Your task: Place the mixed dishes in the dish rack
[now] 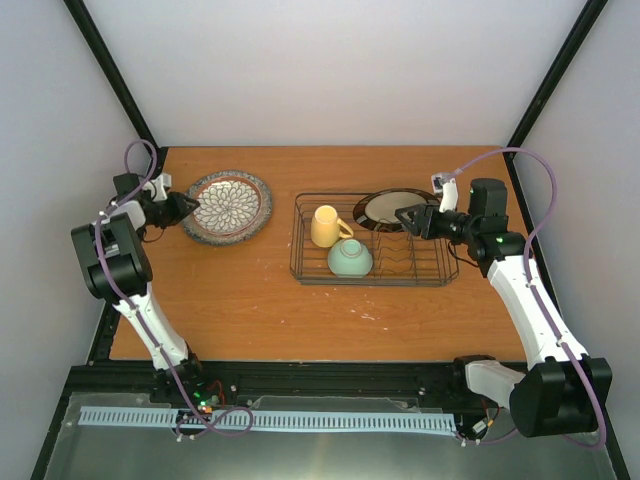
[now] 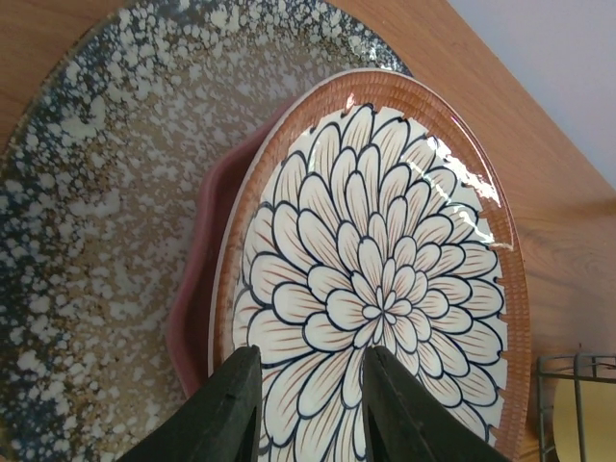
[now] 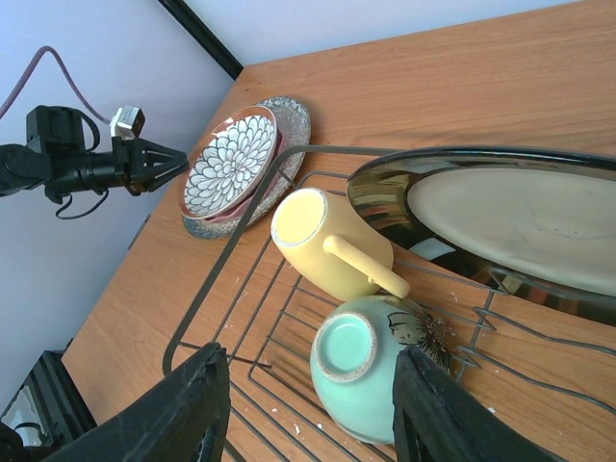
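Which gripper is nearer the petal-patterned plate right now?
Left. The left gripper is by the petal-patterned plate's left edge, jaws open; the right gripper is across the table over the dish rack.

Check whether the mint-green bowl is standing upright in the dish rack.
No: the mint-green bowl lies overturned in the black wire dish rack, its foot ring turned up toward the right wrist camera.

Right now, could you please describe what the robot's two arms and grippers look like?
The left arm and right arm pair white link shells with chunky black joint housings. A thin purple cable runs along each. The left gripper and right gripper each have two black, wedge-shaped fingers. A small green light shows on the right arm.
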Available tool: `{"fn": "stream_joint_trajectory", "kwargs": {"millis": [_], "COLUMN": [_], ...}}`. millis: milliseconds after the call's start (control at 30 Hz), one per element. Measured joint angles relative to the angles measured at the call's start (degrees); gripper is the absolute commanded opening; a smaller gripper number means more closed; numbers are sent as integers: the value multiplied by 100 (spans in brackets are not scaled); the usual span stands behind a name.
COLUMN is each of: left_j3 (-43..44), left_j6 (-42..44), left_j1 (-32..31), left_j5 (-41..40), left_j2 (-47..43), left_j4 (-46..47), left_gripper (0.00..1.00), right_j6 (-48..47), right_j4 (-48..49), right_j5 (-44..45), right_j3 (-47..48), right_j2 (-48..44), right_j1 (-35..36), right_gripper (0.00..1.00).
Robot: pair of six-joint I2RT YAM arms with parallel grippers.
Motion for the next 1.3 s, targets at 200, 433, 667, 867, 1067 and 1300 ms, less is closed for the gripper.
{"fn": "stream_joint_trajectory", "kwargs": {"millis": [200, 433, 667, 867, 1067, 1300], "left_j3": [87, 81, -15, -11, 13, 98], "left_j6": [125, 179, 205, 249, 260, 271], "left_j1": [0, 0, 7, 7, 7, -2], "left_j5": [-181, -483, -737, -940, -929, -664], "left_j2": [48, -76, -219, -136, 170, 352], "left_j4": [-61, -83, -57, -105, -127, -133], "left_gripper": [30, 32, 34, 33, 31, 7], "right_j6": [4, 4, 4, -15, -42, -48], "right_j4": [4, 55, 83, 85, 85, 85], "right_j5": [-28, -92, -131, -146, -151, -151], "right_j3": [0, 0, 0, 0, 0, 0], "right_j2": [4, 33, 46, 46, 46, 46], "right_j1": [0, 0, 0, 0, 0, 0], "right_gripper": [48, 48, 49, 49, 49, 49]}}
